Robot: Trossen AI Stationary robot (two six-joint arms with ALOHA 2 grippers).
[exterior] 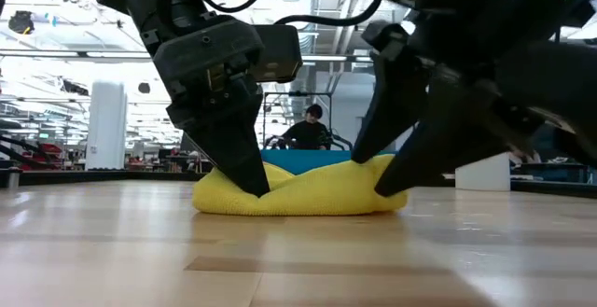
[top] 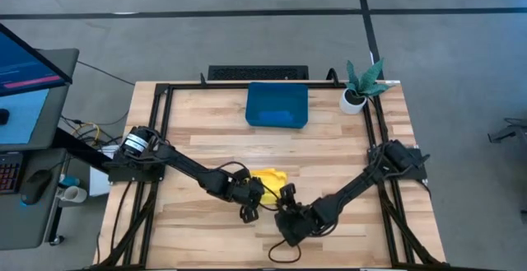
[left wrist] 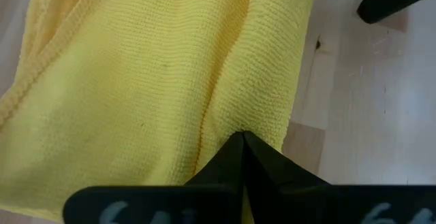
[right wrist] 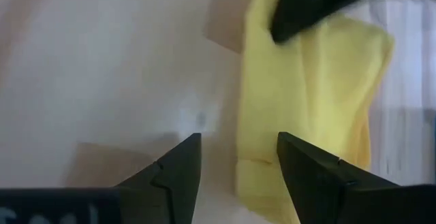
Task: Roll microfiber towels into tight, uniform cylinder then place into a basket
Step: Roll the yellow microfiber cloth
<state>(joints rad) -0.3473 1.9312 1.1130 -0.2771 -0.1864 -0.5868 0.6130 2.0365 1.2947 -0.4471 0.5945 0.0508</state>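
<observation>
Much of the yellow towel [top: 270, 177] is hidden in the high view: the left gripper [top: 248, 195] covers its left end and the right gripper [top: 287, 198] crowds its near right corner, so only a small bright patch shows between them. Its exact outline there cannot be made out. The towel lies bunched on the wooden table [top: 206, 114], well apart from the basket [top: 277, 105] and on the side of it toward the table's near edge, roughly in line with it. In the low view the towel [exterior: 300, 190] reads as a low, rumpled mound, longer across than it is tall, with a dip in its top and rounded ends; its long axis runs roughly parallel to the basket's long side. Only a strip of the basket [exterior: 303, 162] peeks over the mound, and a person is partly visible in the room behind it. The left gripper [exterior: 250, 178] comes down onto the mound's left part with its fingers pressed together, tips touching the cloth; the left wrist view shows the closed point [left wrist: 242, 142] resting against a fold of the towel [left wrist: 150, 74], though whether fabric is caught between the fingers cannot be told. The right gripper [right wrist: 238, 146] has its fingers spread, with the towel's edge [right wrist: 306, 88] just ahead of them. A small potted plant [top: 360, 86] stands just beside the basket's right end.
</observation>
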